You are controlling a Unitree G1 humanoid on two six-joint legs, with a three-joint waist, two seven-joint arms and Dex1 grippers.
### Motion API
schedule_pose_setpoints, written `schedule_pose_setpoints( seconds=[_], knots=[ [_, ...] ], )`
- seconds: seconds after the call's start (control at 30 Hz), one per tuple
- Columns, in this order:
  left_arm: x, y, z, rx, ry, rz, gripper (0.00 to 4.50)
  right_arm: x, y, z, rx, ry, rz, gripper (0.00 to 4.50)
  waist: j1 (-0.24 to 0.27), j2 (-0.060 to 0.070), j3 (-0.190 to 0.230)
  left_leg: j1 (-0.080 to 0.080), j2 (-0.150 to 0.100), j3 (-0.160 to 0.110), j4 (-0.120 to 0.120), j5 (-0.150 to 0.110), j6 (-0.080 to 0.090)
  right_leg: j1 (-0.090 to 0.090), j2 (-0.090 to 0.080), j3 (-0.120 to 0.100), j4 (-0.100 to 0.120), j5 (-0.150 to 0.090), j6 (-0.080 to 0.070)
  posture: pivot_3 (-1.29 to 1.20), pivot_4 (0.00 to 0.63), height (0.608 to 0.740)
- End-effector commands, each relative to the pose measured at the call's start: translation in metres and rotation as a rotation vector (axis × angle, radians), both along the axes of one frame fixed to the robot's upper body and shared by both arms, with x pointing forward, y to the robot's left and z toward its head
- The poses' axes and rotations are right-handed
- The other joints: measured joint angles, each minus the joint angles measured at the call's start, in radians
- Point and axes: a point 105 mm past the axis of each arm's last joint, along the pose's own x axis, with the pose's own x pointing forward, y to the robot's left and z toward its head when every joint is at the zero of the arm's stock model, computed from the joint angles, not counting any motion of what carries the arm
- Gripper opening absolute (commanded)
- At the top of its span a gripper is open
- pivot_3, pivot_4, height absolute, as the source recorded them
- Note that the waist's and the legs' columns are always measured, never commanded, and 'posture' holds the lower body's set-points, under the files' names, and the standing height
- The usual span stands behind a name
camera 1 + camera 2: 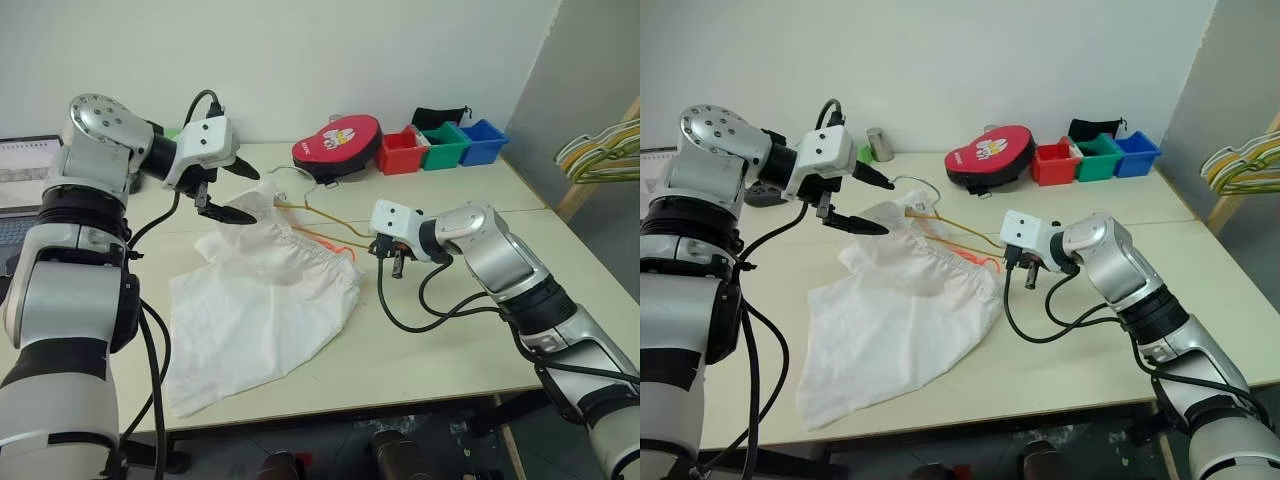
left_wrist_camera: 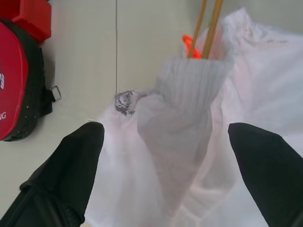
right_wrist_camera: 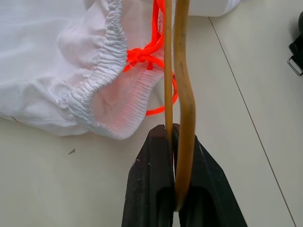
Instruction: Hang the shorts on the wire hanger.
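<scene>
I see my left claw (image 1: 233,190) spread wide apart, hanging just above the far end of the shorts (image 1: 262,305); it holds nothing, and its two black fingers (image 2: 71,175) sit on each side of the bunched white cloth without pinching it. My right claw (image 3: 174,142) is squeezed tight on the wire hanger (image 3: 182,85); the two thin tan wires run straight up from between its fingers. The shorts lie spread on the desk (image 1: 450,330), big and white; the puffy waistband is at the end near my right claw, and an orange cord (image 3: 142,56) shows there beside the wires. The hanger reaches from my right claw across into the shorts, and its hook end pokes out near my left claw. A red case (image 1: 337,145) and red, green and blue bins (image 1: 440,145) sit at the back of the desk.
</scene>
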Motion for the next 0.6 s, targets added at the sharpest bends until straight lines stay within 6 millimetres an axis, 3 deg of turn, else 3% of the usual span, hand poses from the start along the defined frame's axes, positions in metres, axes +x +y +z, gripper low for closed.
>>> schedule_pose_setpoints(
  seconds=[0.03,0.23,0.53,0.6],
  knots=[
    [0.002,0.0,0.011,0.062,-0.09,-0.026,4.46,0.003,0.005,0.025,0.023,-0.095,0.023,0.0,0.0,0.0,0.0,0.0,0.0,0.0,0.0,0.0,0.0,0.0,0.0,0.0,0.0,0.0,0.0,-0.06,0.0,0.74],
    [0.01,-0.017,-0.003,0.105,-0.168,-0.09,4.46,0.001,0.018,0.036,0.018,-0.159,0.06,0.0,0.002,0.0,0.0,0.0,0.0,0.0,0.0,0.0,0.0,0.0,-0.001,0.0,0.0,0.0,0.0,-0.07,0.0,0.74],
    [0.009,-0.009,-0.028,0.251,-0.137,-0.123,4.46,-0.004,0.03,0.05,0.042,-0.197,0.081,0.0,-0.005,0.0,0.0,0.0,0.0,0.0,0.0,0.0,0.0,0.0,-0.001,0.0,0.001,0.0,0.0,-0.08,0.0,0.74],
    [0.01,-0.006,-0.028,0.249,-0.138,-0.104,4.11,-0.005,0.031,0.051,0.044,-0.199,0.084,0.0,-0.005,0.0,0.0,0.0,0.0,0.0,0.0,0.0,0.0,0.0,-0.001,0.0,0.001,0.0,0.0,-0.08,0.0,0.74]
  ],
)
